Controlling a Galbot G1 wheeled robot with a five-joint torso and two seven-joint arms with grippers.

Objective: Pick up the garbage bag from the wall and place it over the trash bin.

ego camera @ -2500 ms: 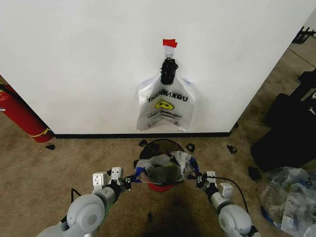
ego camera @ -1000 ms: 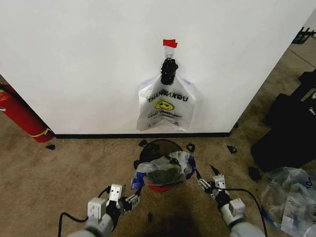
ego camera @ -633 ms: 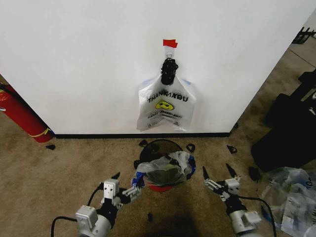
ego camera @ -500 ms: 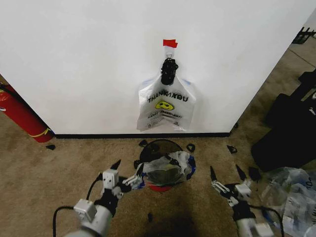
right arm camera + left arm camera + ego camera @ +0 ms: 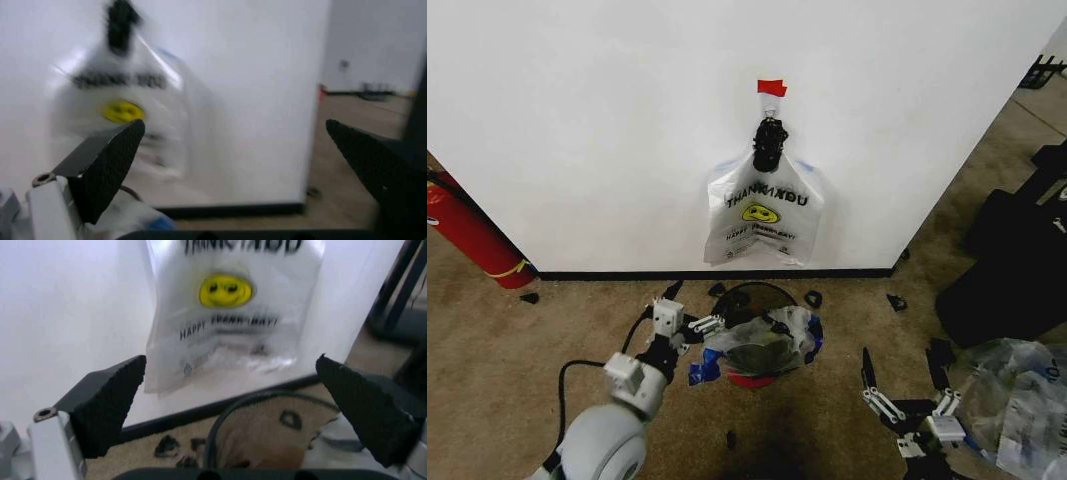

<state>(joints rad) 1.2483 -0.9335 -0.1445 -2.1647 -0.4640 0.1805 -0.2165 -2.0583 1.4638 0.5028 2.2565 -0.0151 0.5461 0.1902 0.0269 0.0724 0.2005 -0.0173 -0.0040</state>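
The garbage bag (image 5: 762, 342) with its blue edging lies draped over the mouth of the trash bin (image 5: 749, 379), which stands on the carpet (image 5: 527, 360) just before the wall (image 5: 607, 120). Its opening faces up and its crumpled film sags into the bin rather than lining it tight. Its long axis seems to run across the bin, from a blue handle trailing over the rim by the left gripper (image 5: 695, 325) to the blue edge on the far side. By the look of it the placing is not yet done; the bag still wants pulling over the bin's bare back rim.

The left gripper hovers just beside the bag's near edge, jaws spread, gripping nothing. The right gripper (image 5: 905, 385) is well apart from the bin, raised high out toward the clear plastic heap (image 5: 1017, 400), fingers wide and empty. Ahead of both grippers, the smiley bag (image 5: 763, 215) hangs flat on the wall.
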